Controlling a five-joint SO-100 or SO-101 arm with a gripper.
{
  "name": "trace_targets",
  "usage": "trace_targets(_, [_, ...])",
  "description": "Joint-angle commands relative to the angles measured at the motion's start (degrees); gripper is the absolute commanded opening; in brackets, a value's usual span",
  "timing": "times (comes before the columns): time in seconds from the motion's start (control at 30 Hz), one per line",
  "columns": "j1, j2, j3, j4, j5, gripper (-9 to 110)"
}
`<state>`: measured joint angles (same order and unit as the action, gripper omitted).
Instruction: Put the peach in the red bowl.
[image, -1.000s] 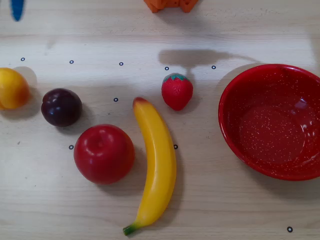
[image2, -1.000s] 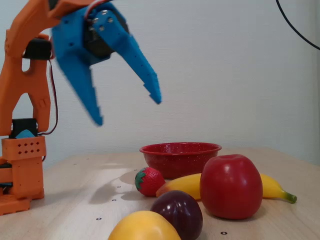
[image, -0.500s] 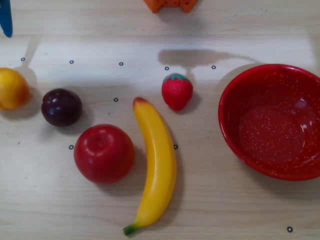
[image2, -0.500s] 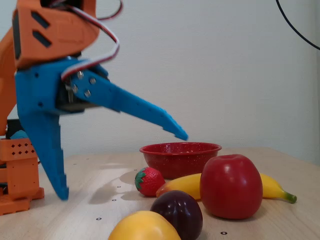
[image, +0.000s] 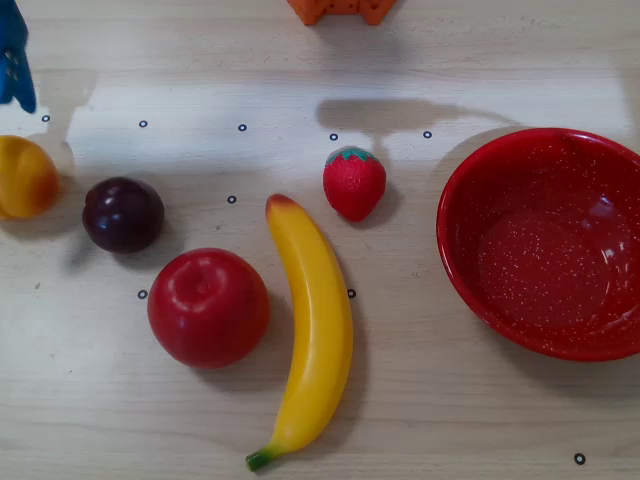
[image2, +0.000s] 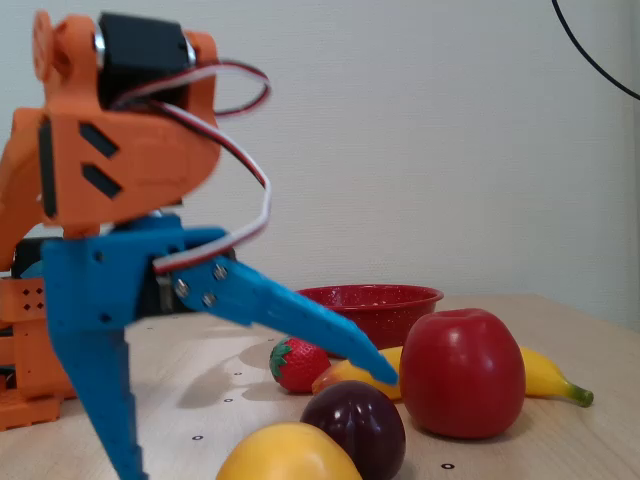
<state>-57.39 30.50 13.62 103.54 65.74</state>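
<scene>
Overhead and fixed views of 1 arm over a wooden table (image: 420, 420). The gripper (image2: 255, 425) is standing wide open and holding nothing, its blue fingers (image2: 290, 312) splayed above the fruit. The peach (image: 24, 177) is lying at the left edge of the overhead view, just beside the plum (image: 123, 214) and well apart from the red bowl (image: 470, 270) at the right edge.

Likely risks: the long finger is near the peach, which is beside the plum, so a descent may be nudging the plum or closing on it instead of the peach; the smooth round peach may also be rolling off the table edge if pushed.

Count: 1 peach, 1 plum, 1 apple (image: 208, 306), 1 banana (image: 315, 330), 1 strawberry (image: 354, 183), 1 red bowl, empty.
</scene>
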Motion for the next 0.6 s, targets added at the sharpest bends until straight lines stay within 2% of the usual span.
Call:
trace_targets(0.0, [3.25, 2.46, -4.92, 1.32, -0.53, 60])
trace_targets(0.37, [6.24, -2.90, -9.49, -3.87, -3.08, 60])
trace_targets(0.57, [4.57, -2.90, -11.34, -5.10, -1.14, 60])
